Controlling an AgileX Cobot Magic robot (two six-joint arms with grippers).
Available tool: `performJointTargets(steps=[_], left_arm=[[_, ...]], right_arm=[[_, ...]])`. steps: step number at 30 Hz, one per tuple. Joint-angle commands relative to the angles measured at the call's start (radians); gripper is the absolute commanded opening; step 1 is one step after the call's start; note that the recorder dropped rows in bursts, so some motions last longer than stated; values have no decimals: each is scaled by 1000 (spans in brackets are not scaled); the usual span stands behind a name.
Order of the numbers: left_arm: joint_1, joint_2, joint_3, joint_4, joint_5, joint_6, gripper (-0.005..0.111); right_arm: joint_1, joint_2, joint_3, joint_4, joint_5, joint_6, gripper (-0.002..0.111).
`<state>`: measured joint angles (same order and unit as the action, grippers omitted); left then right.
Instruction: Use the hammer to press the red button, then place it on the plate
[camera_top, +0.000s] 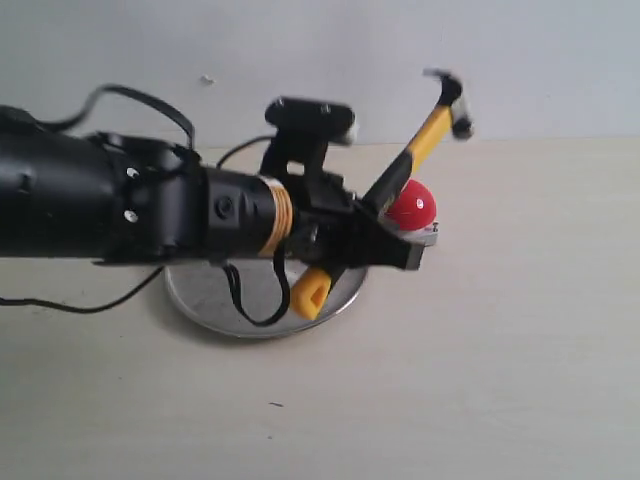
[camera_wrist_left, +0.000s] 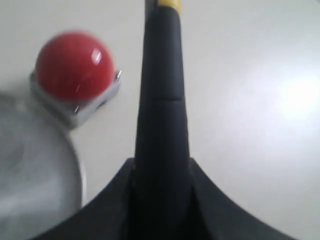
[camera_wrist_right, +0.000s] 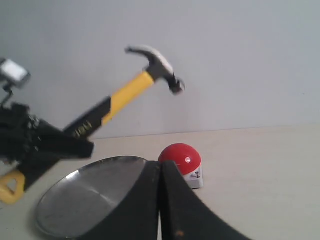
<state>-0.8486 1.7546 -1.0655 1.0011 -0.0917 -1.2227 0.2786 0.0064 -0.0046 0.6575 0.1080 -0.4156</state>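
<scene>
Above the table (camera_top: 500, 380), the hammer (camera_top: 428, 138) slants, head uppermost.

Likely a lab bench (pale tabletop (camera_top: 500, 380), plain white wall (camera_top: 300, 40)).

Bright, diffuse light fills all three views, and the wall (camera_top: 560, 60) and table (camera_top: 500, 380) look pale and washed out. In the exterior view the hammer (camera_top: 425, 140) blurs at its head, toward one o'clock. The plate (camera_top: 200, 300) throws a faint, soft shadow toward six o'clock, and the left arm (camera_top: 90, 195) at nine o'clock reads near-black with little detail. The left wrist view shows a white glare patch on the table, a small highlight on the red button (camera_wrist_left: 74, 62), and the hammer's handle out of focus close to the lens. In the right wrist view the right gripper (camera_wrist_right: 161, 167) is a dark, soft-edged mass.
</scene>
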Motion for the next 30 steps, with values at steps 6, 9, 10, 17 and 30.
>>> performJointTargets(steps=[6, 9, 10, 17, 30], left_arm=[[165, -178, 119, -60, -585, -100, 0], [293, -152, 247, -156, -777, -82, 0], [332, -139, 284, -181, -819, -77, 0], [406, -65, 388, -321, -788, 1, 0], [394, 173, 247, -422, -686, 12, 0]], right_arm=[[1, -6, 5, -3, -6, 0, 0], [1, -6, 5, -3, -6, 0, 0], [1, -6, 5, -3, -6, 0, 0], [1, -6, 5, -3, -6, 0, 0], [1, -6, 5, -2, -6, 0, 0]])
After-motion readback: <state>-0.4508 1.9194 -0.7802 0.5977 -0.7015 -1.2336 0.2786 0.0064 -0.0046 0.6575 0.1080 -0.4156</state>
